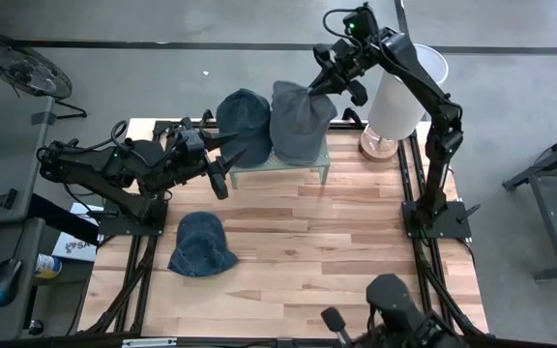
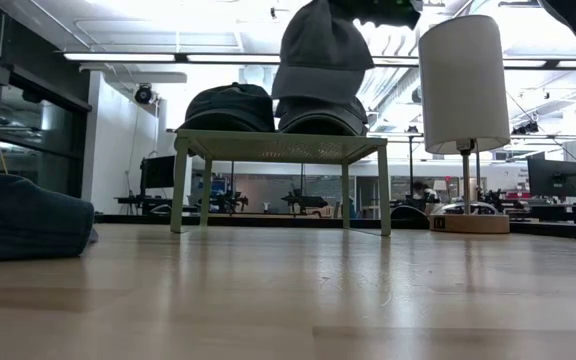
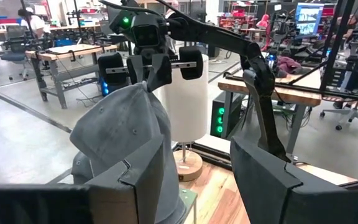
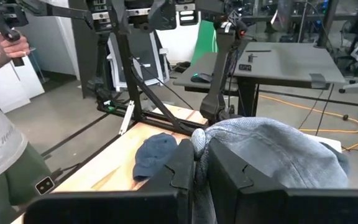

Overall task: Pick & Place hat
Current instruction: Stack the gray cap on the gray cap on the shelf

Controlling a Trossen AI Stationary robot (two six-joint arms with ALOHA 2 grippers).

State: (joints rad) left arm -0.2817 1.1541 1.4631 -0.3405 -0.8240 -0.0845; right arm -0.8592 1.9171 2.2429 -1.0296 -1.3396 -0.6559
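right gripper (image 1: 314,88) pinched grey hat (image 1: 300,121) above stand (image 1: 298,166) | left gripper (image 1: 222,155) open, empty, apparently beside dark hat (image 1: 243,116) | blue hat (image 1: 202,244) on table (image 1: 337,251)

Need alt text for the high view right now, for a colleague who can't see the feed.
Overhead: the right gripper pinches a grey fabric cap above a small green metal stand, beside a dark blue cap lying on it. The left gripper waits, open, at the stand's left end; a third, blue denim cap lies on the wooden table.
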